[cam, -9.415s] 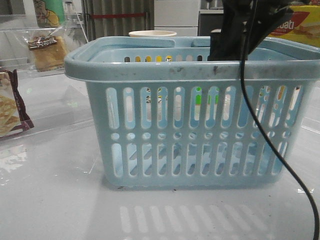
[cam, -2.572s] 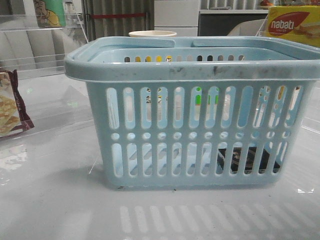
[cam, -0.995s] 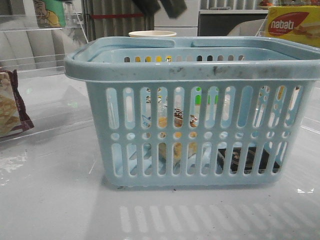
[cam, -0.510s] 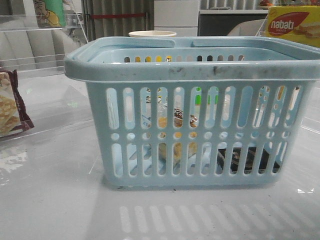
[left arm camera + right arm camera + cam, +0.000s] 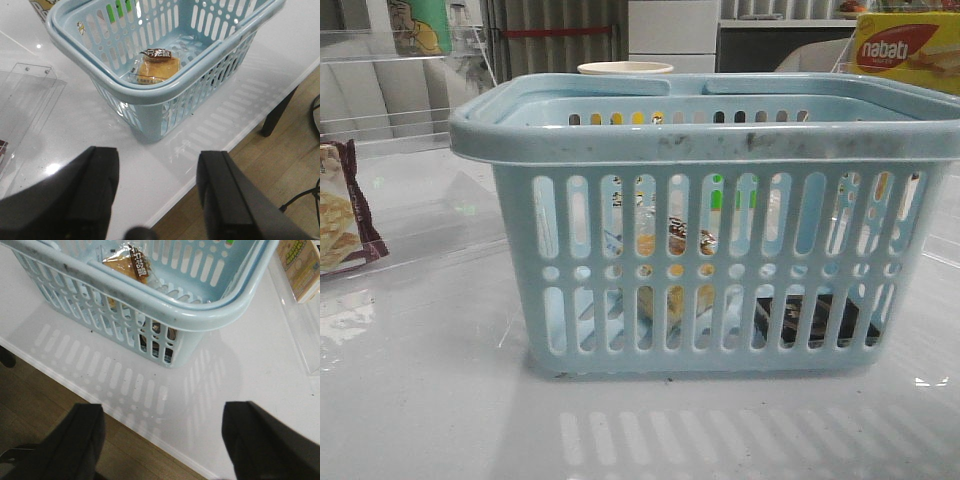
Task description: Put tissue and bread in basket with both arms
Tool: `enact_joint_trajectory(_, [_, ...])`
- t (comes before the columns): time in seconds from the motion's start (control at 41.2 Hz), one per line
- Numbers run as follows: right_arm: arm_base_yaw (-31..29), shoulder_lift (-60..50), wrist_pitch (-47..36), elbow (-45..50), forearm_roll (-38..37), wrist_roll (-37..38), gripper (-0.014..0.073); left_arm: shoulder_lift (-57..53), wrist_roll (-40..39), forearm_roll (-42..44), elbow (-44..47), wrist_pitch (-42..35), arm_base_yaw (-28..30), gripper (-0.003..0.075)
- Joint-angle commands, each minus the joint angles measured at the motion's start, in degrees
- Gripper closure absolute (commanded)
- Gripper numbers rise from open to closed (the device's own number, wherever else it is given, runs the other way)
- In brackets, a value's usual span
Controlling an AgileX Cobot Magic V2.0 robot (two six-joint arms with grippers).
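The light-blue basket (image 5: pixel 720 145) stands on the white table and shows in the left wrist view (image 5: pixel 150 90) and the right wrist view (image 5: pixel 190 315). The bagged bread (image 5: pixel 156 67) lies on the basket floor and also shows in the right wrist view (image 5: pixel 131 265) and through the slots in the front view (image 5: pixel 672 240). The dark tissue packet (image 5: pixel 815 318) lies flat in the basket's right part, seen through slots in the right wrist view (image 5: pixel 159 335). My left gripper (image 5: pixel 159 165) is open and empty near the table's edge. My right gripper (image 5: pixel 162 412) is open and empty.
A maroon-edged packet (image 5: pixel 342 215) lies at the left. A yellow nabati box (image 5: pixel 905 48) stands at the back right. A clear plastic sheet (image 5: pixel 25 100) lies beside the basket. A cup rim (image 5: pixel 625 68) shows behind the basket. The table edge (image 5: pixel 125 427) borders wooden floor.
Earlier a dark arm part hung over the basket's back; it has gone from the front view. Bread and tissue lie still in the basket.
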Motion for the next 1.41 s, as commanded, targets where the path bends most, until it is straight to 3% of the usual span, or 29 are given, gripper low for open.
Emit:
enact_joint_trajectory(0.0, [-0.11,0.17,-3.68,-1.49,-0.64,-0.6,0.0004,-4.93,-1.21,-0.19,2.5,-5.55,-0.36,0.0298])
enact_joint_trajectory(0.413, [-0.11,0.17,-3.4,-1.49,-0.71,-0.6,0.0024,-11.21,-1.21,2.31,10.04,-8.29,-0.36,0.0314])
enact_joint_trajectory(0.485, [-0.11,0.17,-3.34,-1.49,-0.71,-0.6,0.009,-11.21,-1.21,2.31,10.47,-8.79,-0.36,0.0367])
enact_joint_trajectory(0.679, [-0.11,0.17,-3.3,-1.49,-0.71,-0.6,0.038,-11.21,-1.21,2.31,10.49,-9.72,-0.36,0.0533])
enact_joint_trajectory(0.849, [-0.11,0.17,-3.35,-1.49,-0.71,-0.6,0.0512,-11.21,-1.21,2.31,10.49,-9.72,-0.36,0.0632])
enact_joint_trajectory(1.383, [-0.11,0.17,-3.23,-1.49,-0.71,-0.6,0.0538,-11.21,-1.21,2.18,10.49,-9.72,-0.36,0.0629])
